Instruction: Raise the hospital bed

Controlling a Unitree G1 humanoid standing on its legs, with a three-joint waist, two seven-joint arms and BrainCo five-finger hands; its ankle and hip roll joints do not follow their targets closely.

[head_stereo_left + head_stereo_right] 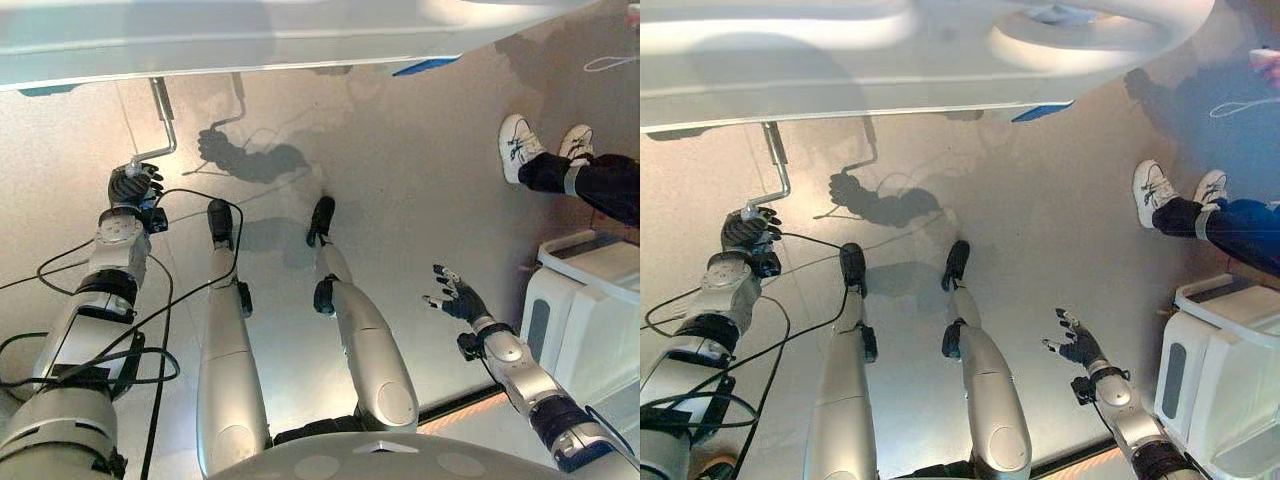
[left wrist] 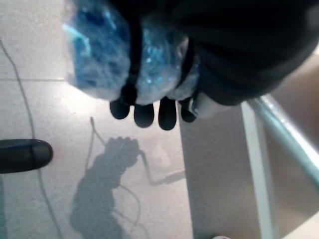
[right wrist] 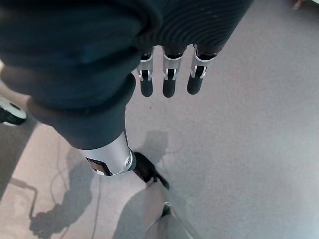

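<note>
The hospital bed's (image 1: 250, 45) pale edge runs across the top of both eye views. A bent metal crank (image 1: 165, 125) hangs from under it at the left. My left hand (image 1: 133, 185) is shut on the crank's lower end. In the left wrist view its dark fingertips (image 2: 149, 112) curl round a blue wrapped grip (image 2: 99, 59), with the metal rod (image 2: 284, 134) beside it. My right hand (image 1: 458, 297) hovers open above the floor at the lower right, with nothing in it; its fingers (image 3: 169, 82) point straight out.
The crank's shadow lies on the floor a little to the right of the crank. A person's white shoes (image 1: 520, 145) stand at the right. A white cabinet (image 1: 585, 310) sits at the right edge, close to my right arm.
</note>
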